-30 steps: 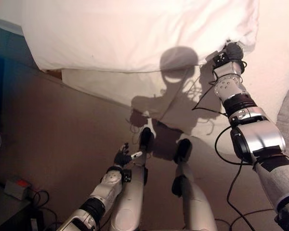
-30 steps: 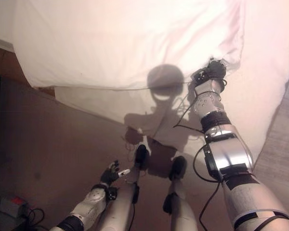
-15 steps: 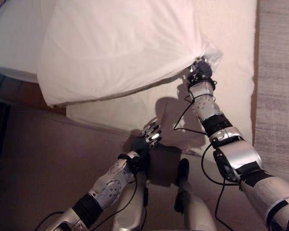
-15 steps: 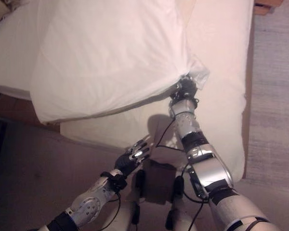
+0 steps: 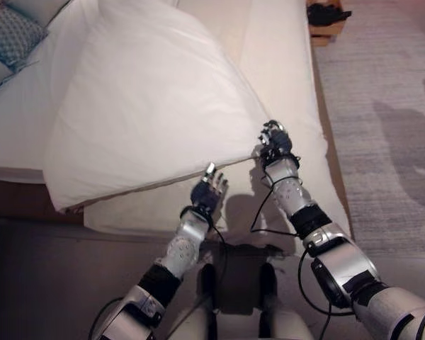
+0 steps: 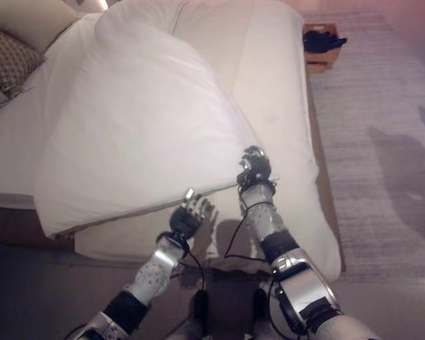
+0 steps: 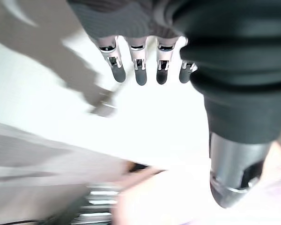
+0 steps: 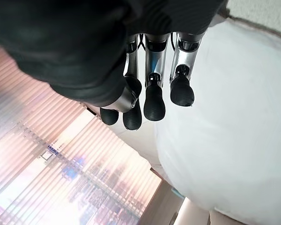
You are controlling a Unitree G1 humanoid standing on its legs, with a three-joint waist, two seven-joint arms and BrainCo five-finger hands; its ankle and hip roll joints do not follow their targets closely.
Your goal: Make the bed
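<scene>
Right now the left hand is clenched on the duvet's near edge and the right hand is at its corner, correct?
Not quite. The left hand is open, its fingers straight, by the near edge of the duvet; the left wrist view shows this. The right hand is at the duvet's corner, as you say.

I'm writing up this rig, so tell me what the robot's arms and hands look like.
Both arms are silver-grey with dark bands at the joints. The left hand and right hand have silver fingers with dark rounded tips, and a dark ribbed cover over the back and wrist. A thin black cable loops beside the right forearm.
</scene>
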